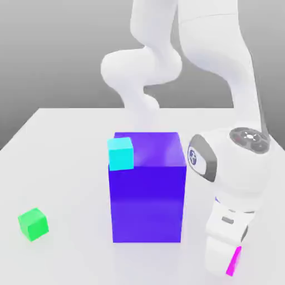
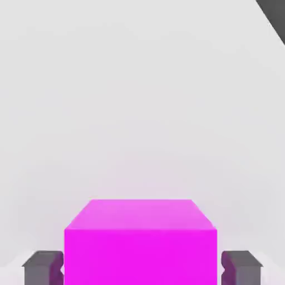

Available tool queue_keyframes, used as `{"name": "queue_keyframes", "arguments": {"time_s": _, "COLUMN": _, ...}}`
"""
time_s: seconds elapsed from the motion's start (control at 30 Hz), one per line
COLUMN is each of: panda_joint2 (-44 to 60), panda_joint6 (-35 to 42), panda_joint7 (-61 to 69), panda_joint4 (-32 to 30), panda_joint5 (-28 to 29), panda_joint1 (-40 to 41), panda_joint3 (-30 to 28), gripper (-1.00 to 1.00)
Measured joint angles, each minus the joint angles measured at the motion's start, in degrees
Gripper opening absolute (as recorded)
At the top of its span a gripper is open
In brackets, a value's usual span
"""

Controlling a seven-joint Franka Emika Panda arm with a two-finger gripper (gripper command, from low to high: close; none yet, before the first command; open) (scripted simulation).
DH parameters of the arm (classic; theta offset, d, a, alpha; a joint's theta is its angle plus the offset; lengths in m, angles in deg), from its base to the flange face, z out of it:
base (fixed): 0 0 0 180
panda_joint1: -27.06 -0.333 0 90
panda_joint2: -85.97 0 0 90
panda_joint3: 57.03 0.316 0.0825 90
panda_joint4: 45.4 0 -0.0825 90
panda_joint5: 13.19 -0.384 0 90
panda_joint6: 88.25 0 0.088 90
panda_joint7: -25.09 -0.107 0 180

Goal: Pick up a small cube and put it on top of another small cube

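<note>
In the hand view a magenta small cube (image 2: 139,245) sits on the white table between my two dark fingers (image 2: 43,267), which stand open on either side of it. My gripper (image 2: 142,268) is open around this cube. In the exterior view my gripper (image 1: 225,266) is low over the table at the front right, and a sliver of the magenta cube (image 1: 235,261) shows beside the white hand. A green small cube (image 1: 33,224) rests on the table at the exterior view's left. A cyan small cube (image 1: 121,153) sits at the upper left corner of the big blue block.
A large blue block (image 1: 147,195) stands in the middle of the white table (image 1: 67,139), between the green cube and my hand. The arm's white links (image 1: 234,161) rise behind and to the right of it.
</note>
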Motion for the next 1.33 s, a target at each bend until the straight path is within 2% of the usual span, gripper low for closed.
{"name": "queue_keyframes", "arguments": {"time_s": 0.1, "panda_joint2": -0.1, "panda_joint6": 0.1, "panda_joint7": 0.0, "panda_joint4": 0.0, "panda_joint5": 0.1, "panda_joint1": 0.0, "panda_joint3": 0.0, "gripper": -1.00}}
{"name": "queue_keyframes", "arguments": {"time_s": 0.27, "panda_joint2": -8.9, "panda_joint6": 7.1, "panda_joint7": 0.6, "panda_joint4": -1.4, "panda_joint5": 0.2, "panda_joint1": -0.3, "panda_joint3": 0.2, "gripper": -1.00}}
{"name": "queue_keyframes", "arguments": {"time_s": 0.33, "panda_joint2": -10.2, "panda_joint6": 9.9, "panda_joint7": 4.1, "panda_joint4": 0.8, "panda_joint5": 1.1, "panda_joint1": 0.7, "panda_joint3": -0.1, "gripper": -1.00}}
{"name": "queue_keyframes", "arguments": {"time_s": 0.73, "panda_joint2": -17.4, "panda_joint6": 18.2, "panda_joint7": 20.0, "panda_joint4": 0.3, "panda_joint5": -1.4, "panda_joint1": 20.0, "panda_joint3": -14.9, "gripper": -1.00}}
{"name": "queue_keyframes", "arguments": {"time_s": 0.93, "panda_joint2": -22.4, "panda_joint6": 13.8, "panda_joint7": 21.6, "panda_joint4": -8.8, "panda_joint5": -2.1, "panda_joint1": 36.0, "panda_joint3": -24.4, "gripper": -1.00}}
{"name": "queue_keyframes", "arguments": {"time_s": 1.2, "panda_joint2": -13.4, "panda_joint6": 5.2, "panda_joint7": 29.2, "panda_joint4": -9.2, "panda_joint5": -11.8, "panda_joint1": 38.8, "panda_joint3": -20.5, "gripper": -1.00}}
{"name": "queue_keyframes", "arguments": {"time_s": 1.23, "panda_joint2": -12.1, "panda_joint6": 4.1, "panda_joint7": 30.2, "panda_joint4": -9.1, "panda_joint5": -13.1, "panda_joint1": 39.6, "panda_joint3": -19.5, "gripper": 1.00}}
{"name": "queue_keyframes", "arguments": {"time_s": 1.33, "panda_joint2": -12.1, "panda_joint6": 4.1, "panda_joint7": 30.2, "panda_joint4": -9.1, "panda_joint5": -13.1, "panda_joint1": 39.6, "panda_joint3": -19.5, "gripper": 1.00}}
